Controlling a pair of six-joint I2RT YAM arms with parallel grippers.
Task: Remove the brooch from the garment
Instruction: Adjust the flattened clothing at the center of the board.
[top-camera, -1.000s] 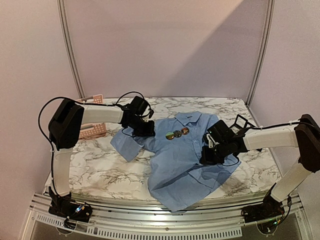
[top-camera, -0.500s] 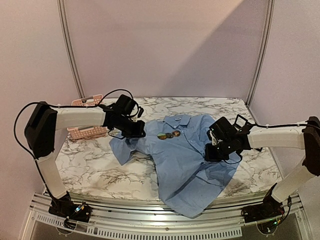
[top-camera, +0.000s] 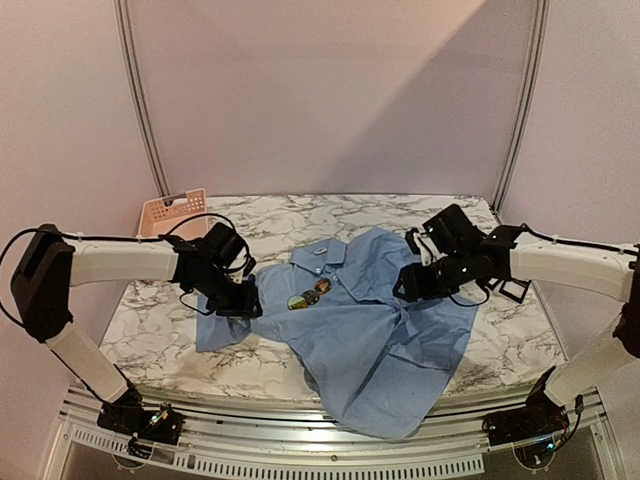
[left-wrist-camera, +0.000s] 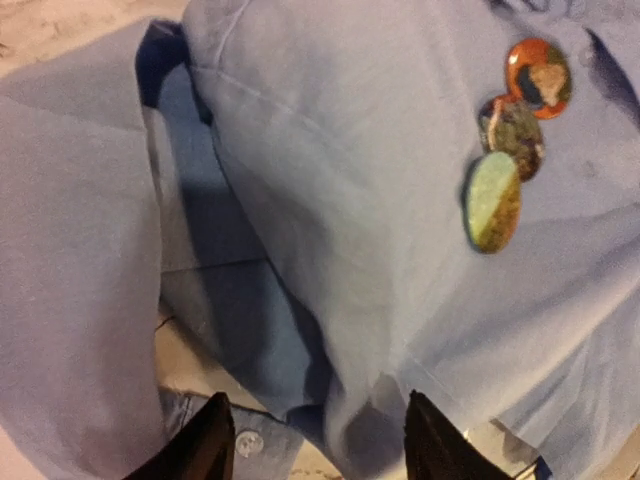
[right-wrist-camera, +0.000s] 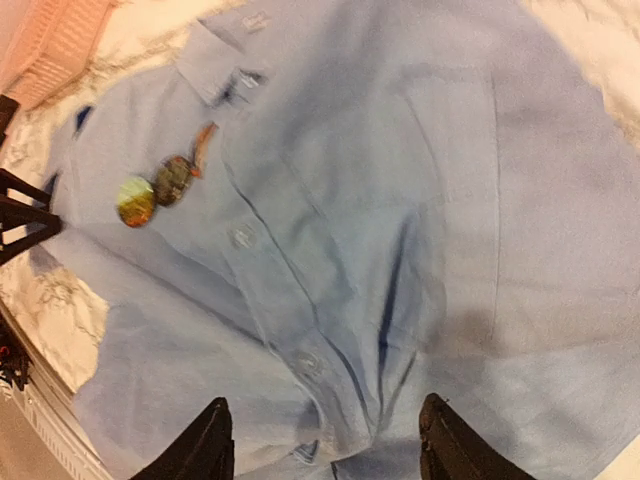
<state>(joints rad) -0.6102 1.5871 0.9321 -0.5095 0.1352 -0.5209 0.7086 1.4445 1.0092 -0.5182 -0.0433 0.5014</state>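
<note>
Brooches (left-wrist-camera: 511, 137), three in a row, sit on one blue shirt (top-camera: 370, 330); both pairs of jaws stand released.

Rumpled blue shirt (top-camera: 370, 330) lies spread, three round brooches (top-camera: 310, 295) pinned.

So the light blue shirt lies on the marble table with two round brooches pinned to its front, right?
Not quite: there are three round brooches, not two, pinned to the front of the light blue shirt; the left wrist view shows all three. The shirt does lie on the marble table.
</note>
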